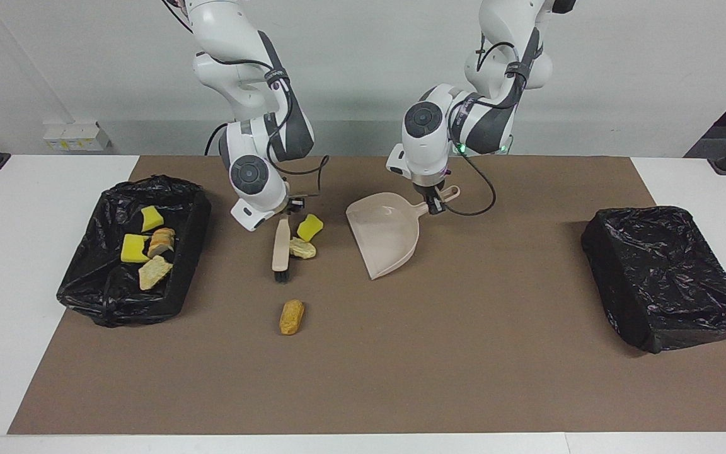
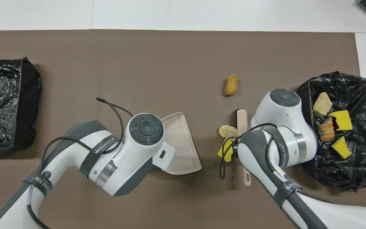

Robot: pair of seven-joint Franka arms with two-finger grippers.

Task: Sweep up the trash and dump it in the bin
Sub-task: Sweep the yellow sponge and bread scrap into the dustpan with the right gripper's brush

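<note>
Gripping the brush (image 1: 281, 246), right hand (image 1: 285, 211); left hand (image 1: 433, 203) clamps dustpan (image 1: 385, 236).

"WANJEED" lettering on the grey straps of the left arm (image 2: 98, 149) and right arm (image 2: 286, 186).
</note>
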